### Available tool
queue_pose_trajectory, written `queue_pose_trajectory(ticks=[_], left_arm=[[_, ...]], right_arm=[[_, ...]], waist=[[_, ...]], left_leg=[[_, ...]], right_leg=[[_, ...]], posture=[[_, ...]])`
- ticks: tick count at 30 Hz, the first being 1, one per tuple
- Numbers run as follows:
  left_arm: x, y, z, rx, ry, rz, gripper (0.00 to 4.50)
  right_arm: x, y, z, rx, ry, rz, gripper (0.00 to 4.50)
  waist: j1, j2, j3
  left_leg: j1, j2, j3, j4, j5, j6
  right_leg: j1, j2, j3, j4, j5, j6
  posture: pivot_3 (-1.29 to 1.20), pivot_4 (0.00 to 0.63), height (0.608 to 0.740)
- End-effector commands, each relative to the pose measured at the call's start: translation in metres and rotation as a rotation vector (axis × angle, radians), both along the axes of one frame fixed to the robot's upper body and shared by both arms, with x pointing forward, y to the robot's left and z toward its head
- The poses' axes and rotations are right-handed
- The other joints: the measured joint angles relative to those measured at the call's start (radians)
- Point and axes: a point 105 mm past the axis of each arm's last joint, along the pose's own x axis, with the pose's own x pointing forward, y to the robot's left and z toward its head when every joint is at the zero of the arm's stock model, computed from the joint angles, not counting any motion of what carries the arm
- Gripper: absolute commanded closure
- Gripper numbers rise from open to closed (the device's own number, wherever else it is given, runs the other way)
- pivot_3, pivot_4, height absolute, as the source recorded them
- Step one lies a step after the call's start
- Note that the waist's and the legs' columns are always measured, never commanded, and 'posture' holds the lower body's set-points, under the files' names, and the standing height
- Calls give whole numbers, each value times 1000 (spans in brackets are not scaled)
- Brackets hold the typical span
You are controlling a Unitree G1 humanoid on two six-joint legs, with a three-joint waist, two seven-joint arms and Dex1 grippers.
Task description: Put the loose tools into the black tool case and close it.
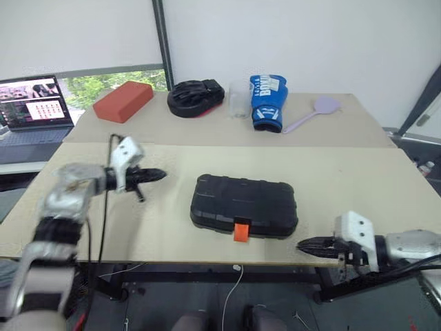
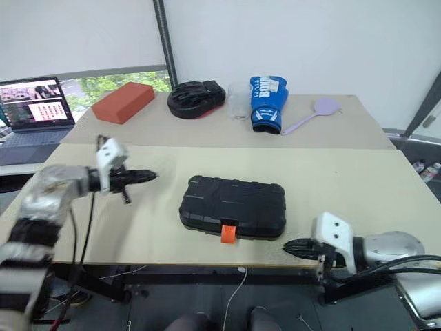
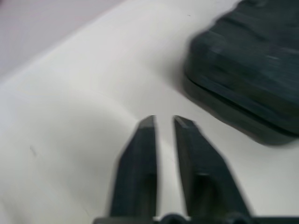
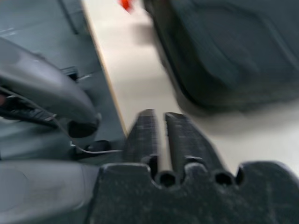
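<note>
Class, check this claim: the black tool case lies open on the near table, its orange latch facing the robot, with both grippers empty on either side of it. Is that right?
One thing is wrong: the black tool case lies closed, not open, as the left eye view shows. The rest stands: its orange latch faces the robot, and the left gripper and right gripper are empty on either side of it.
</note>
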Motion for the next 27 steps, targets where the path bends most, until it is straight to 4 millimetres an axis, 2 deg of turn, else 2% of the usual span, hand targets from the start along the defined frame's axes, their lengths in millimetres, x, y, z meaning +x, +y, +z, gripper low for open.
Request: queue_pose_trajectory(ticks=[1,5,7,9,11,13,15,17,20,24,27], left_arm=[[22,-26,9,61,-113,-44,4472],[33,-65,5,92,-151,-109,4472],[29,-83,-2,113,-142,-196,4472],[22,-92,-7,127,-129,-278,4472],[4,-94,-29,230,-20,-434,4472],[-18,-83,-50,331,121,-591,4472],[-28,-75,-55,342,176,-643,4472],[-26,-76,-50,296,170,-624,4472],[-20,-74,-36,205,141,-562,4472],[-11,-76,0,-4,133,-487,4472],[-14,-88,32,-201,165,-494,4472]], right_arm=[[5,17,-1,-31,-47,57,4446],[14,29,-6,-63,-70,93,4446],[21,33,-7,-86,-85,91,4446],[28,33,-8,-100,-103,75,4446],[55,24,-7,-155,-197,-22,4446],[80,13,1,-172,-289,-123,4446],[98,5,11,-126,-328,-230,4446],[101,2,13,-106,-330,-252,4446],[95,-2,11,-93,-311,-254,4446],[77,-9,15,-51,-267,-253,4446],[59,-10,24,25,-211,-247,4446]], waist=[[-3,0,0],[-19,-2,0],[-23,-2,1],[-28,-2,1],[-36,-4,2],[-45,-4,2],[-50,-3,1],[-51,-3,1],[-41,-3,1],[-39,-3,1],[-40,-3,1]], left_leg=[[-2,-1,0,1,1,2],[-7,-3,-1,0,2,7],[-8,-3,-1,1,2,7],[-9,-3,-1,0,2,7],[-8,-3,-1,1,2,7],[-8,-3,-1,2,2,7],[-3,-3,0,2,-1,0],[1,-3,1,0,-1,1],[-2,-2,-2,1,2,8],[-12,-3,-3,4,2,8],[-22,-4,-4,9,2,8]], right_leg=[[-2,0,0,0,0,0],[-5,-1,-1,-2,1,1],[-5,-1,-3,-2,1,2],[-6,-1,-3,-3,1,2],[-6,-1,-3,-3,1,2],[-5,-1,-3,-4,1,2],[-2,-2,0,-2,1,2],[0,-2,2,-2,1,2],[-2,-1,1,-1,1,2],[-11,-1,0,0,1,2],[-19,-1,-2,4,2,2]], posture=[[0,150,740],[0,150,740],[0,150,740],[0,150,740],[0,150,740],[0,150,740],[0,150,740],[0,150,740],[0,150,740],[0,150,740],[0,150,740]])
